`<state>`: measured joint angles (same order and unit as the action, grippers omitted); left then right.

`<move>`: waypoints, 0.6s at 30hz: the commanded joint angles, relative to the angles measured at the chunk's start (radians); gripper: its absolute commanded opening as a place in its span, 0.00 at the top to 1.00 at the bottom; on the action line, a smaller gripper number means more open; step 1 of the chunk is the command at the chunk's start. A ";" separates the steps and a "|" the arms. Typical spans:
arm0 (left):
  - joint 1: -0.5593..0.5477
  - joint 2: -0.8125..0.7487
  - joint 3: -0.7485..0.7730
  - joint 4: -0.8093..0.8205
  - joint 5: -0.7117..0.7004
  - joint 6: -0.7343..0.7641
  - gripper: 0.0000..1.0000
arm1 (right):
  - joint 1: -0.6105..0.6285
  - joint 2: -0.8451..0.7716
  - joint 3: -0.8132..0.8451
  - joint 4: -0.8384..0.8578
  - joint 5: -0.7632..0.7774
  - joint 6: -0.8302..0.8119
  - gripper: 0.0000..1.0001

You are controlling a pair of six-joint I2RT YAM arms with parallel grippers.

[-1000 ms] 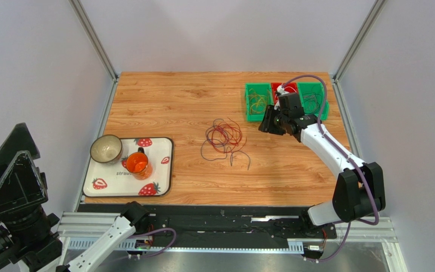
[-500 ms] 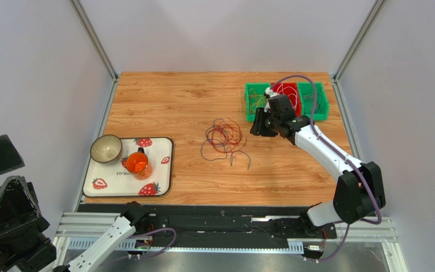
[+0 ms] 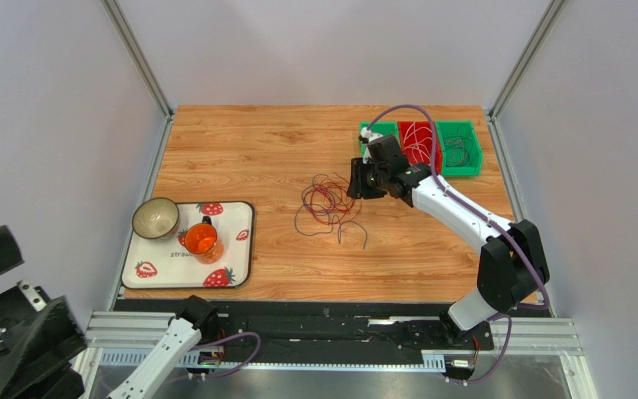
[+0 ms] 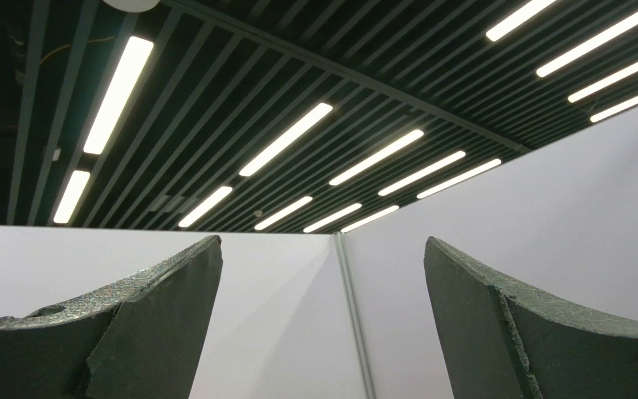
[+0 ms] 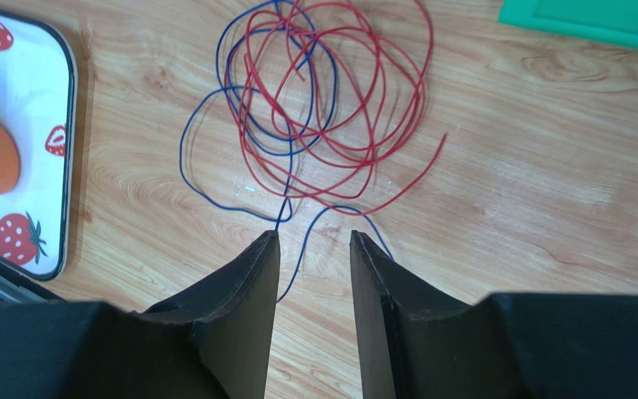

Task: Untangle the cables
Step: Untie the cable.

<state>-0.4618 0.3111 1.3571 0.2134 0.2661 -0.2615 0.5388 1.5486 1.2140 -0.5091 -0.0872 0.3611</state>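
Observation:
The cables (image 3: 328, 204) lie as a loose tangle of red and blue-purple loops on the wooden table, near its middle. The right wrist view shows the same cables (image 5: 322, 100) just ahead of my fingers. My right gripper (image 3: 361, 179) hovers at the tangle's right edge, above the table. It (image 5: 314, 239) is partly open and holds nothing; one blue strand on the table runs under the gap. My left gripper (image 4: 322, 249) is wide open and empty, pointing up at the ceiling, high at the near left corner, far from the cables.
A row of bins stands at the back right: a red bin (image 3: 418, 140) with white wires and a green bin (image 3: 461, 150) with dark wires. A strawberry tray (image 3: 237, 243) at the left holds a bowl (image 3: 155, 218) and an orange cup (image 3: 201, 241).
My right arm has swung left from over the bins to the right edge of the tangle, its jaws unchanged. The left gripper has shifted at the near left corner.

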 commanded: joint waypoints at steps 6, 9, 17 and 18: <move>0.068 -0.035 -0.113 0.129 0.065 0.045 0.01 | 0.024 0.011 0.021 0.021 0.007 -0.021 0.60; 0.077 -0.020 -0.084 0.078 0.064 0.064 0.01 | 0.029 0.025 0.038 0.009 0.003 -0.033 0.60; 0.138 -0.003 -0.010 -0.012 0.156 0.094 0.01 | 0.047 0.100 0.116 -0.011 0.010 -0.056 0.60; 0.149 -0.004 -0.009 -0.022 0.159 0.106 0.01 | 0.049 0.110 0.128 -0.022 0.012 -0.059 0.60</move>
<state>-0.3511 0.2867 1.3205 0.2356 0.3668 -0.2092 0.5743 1.6245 1.2652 -0.5236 -0.0864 0.3313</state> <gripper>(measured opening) 0.991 0.404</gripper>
